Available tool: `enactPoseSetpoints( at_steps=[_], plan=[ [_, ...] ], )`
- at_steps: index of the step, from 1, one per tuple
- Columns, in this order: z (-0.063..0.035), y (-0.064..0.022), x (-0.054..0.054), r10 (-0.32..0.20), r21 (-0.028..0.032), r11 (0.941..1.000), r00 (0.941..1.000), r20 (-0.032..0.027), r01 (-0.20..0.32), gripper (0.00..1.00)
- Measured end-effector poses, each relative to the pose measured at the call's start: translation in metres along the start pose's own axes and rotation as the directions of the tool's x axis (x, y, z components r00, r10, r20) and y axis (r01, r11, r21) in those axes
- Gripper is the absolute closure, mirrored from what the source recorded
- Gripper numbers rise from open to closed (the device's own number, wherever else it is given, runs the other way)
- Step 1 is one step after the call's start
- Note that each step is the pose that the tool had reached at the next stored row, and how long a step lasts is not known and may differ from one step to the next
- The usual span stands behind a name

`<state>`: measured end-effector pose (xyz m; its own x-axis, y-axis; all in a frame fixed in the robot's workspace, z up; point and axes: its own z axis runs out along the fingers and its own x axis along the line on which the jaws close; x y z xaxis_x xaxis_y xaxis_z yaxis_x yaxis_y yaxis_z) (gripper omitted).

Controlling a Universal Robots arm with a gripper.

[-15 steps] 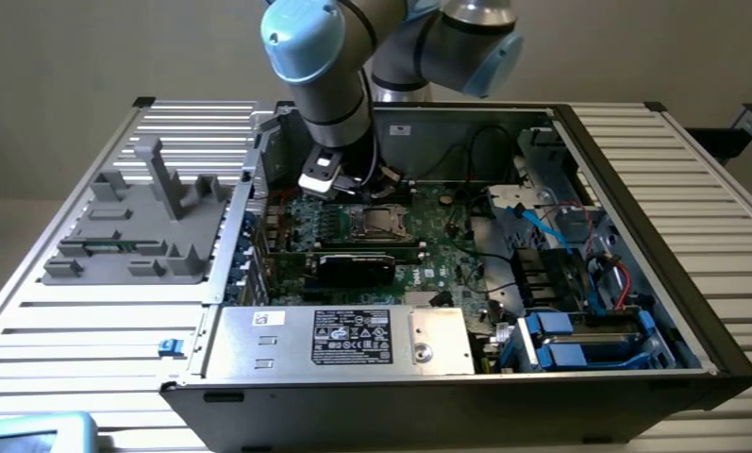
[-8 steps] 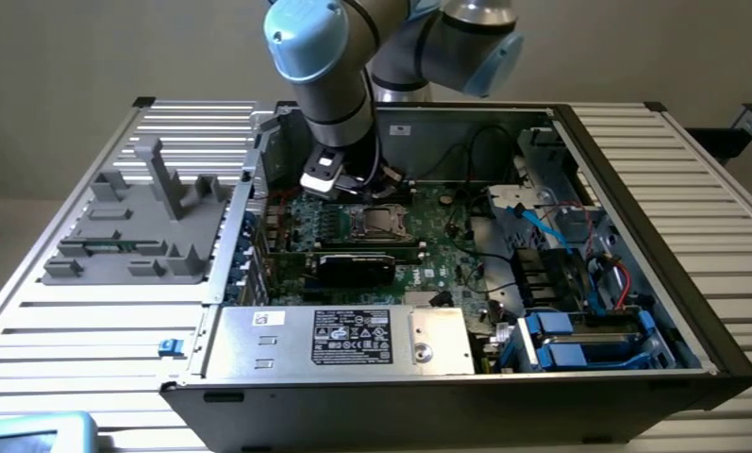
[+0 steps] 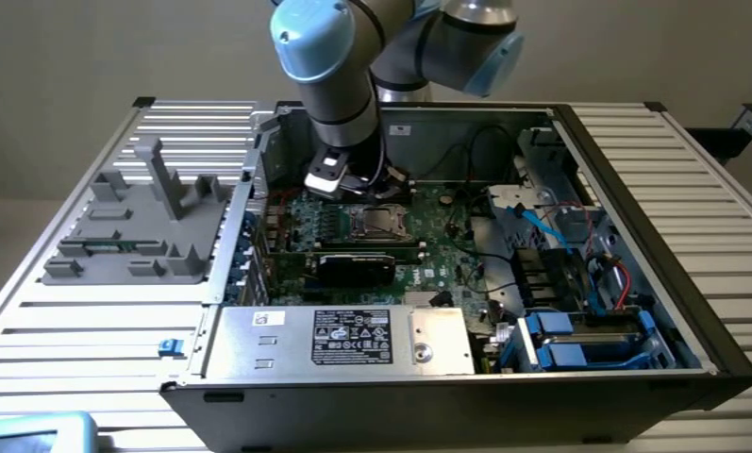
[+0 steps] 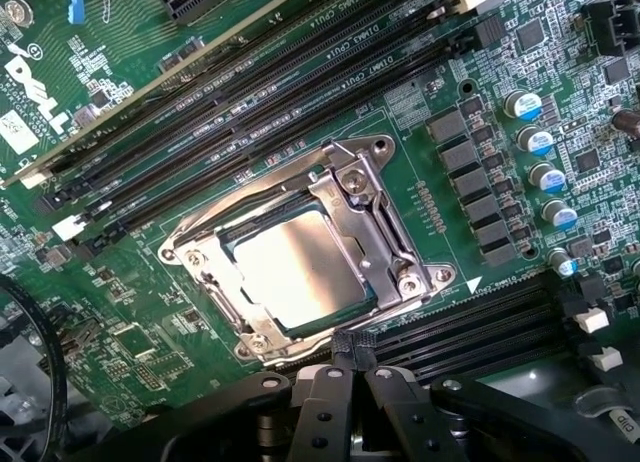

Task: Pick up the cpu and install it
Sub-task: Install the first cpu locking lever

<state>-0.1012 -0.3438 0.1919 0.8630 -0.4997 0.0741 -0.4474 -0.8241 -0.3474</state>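
The gripper [image 4: 352, 354] is hanging just above the circuit board [image 4: 120, 312] with its fingers pressed together and nothing pinched between them. In the wrist view its tips are sitting at the 6 o'clock edge of the socket frame [image 4: 385, 217], close to it; whether they are touching it cannot be told. The cpu [image 4: 297, 270] is lying flat inside that frame, its silver top facing up, so the placing step is looking done and the seating is what is in hand. A next move would be calling for care that the chip is sitting square before anything bears down on it. In the exterior view the arm [image 3: 331, 85] is reaching down into the open computer case [image 3: 653, 236], with a grey plastic holder [image 3: 137, 226] resting at 9 o'clock on the slatted worktop [image 3: 86, 340].
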Motion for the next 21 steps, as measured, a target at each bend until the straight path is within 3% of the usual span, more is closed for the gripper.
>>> enactPoseSetpoints(
  at_steps=[21],
  plan=[
    [0.003,-0.0057,0.011,0.0,-0.0012,1.0,1.0,0.0008,0.0,0.89]
  ],
)
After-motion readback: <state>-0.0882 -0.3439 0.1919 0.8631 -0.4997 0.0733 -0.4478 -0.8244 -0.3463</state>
